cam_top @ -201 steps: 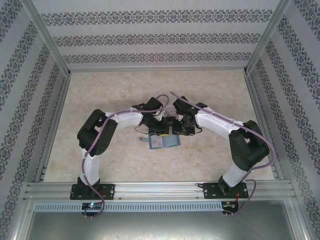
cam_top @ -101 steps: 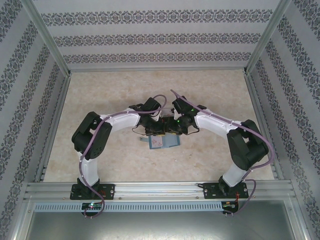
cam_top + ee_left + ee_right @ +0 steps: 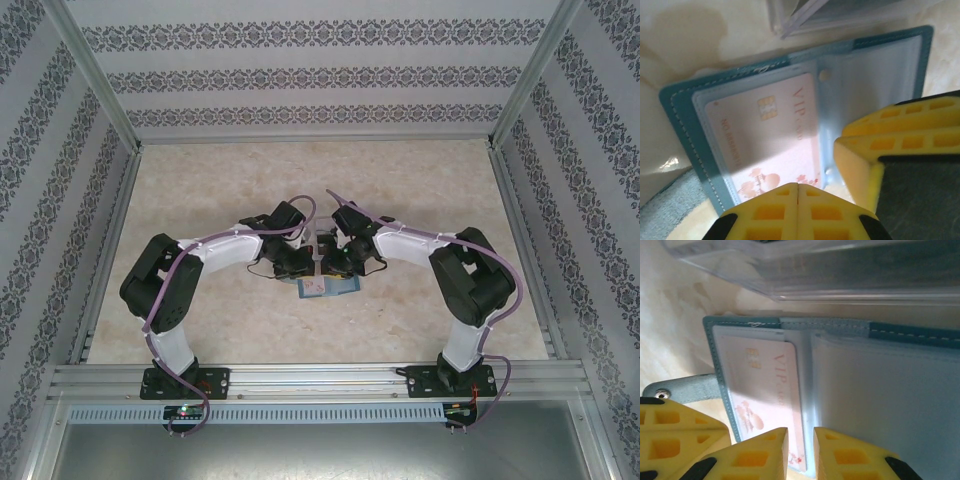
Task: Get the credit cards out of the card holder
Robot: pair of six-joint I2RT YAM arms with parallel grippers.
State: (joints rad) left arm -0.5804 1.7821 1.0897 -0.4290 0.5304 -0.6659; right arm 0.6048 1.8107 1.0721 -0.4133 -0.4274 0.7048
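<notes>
So both arms were bunched up over the middle of the counter [image 3: 200, 200], a touch toward 6 o'clock. The card holder [image 3: 330, 287] lay there flat, opened up like a book.

Left gripper [image 3: 798, 192]: jaws pressed tight together with nothing between them, hanging over the 6 o'clock edge of the holder in its own wrist cam. Right gripper [image 3: 800, 440]: jaws nearly together with just a thin slit left. The slit lined up with the holder's middle fold and the corner of the card. Honestly I couldn't tell if it actually had hold of a clear sleeve or was just hovering over it.

A credit card [image 3: 770, 135] was tucked inside the see-through sleeve on the 9 o'clock half of the holder. It was pale pink with a gold chip, "VIP" lettering and a little flower print. The sleeves on the 3 o'clock half looked cloudy and I couldn't make out any cards in them.

The closing tab [image 3: 685, 389] stuck out flat on the counter at 9 o'clock. A clear plastic piece [image 3: 840, 270] sat just beside the holder at 12 o'clock.
</notes>
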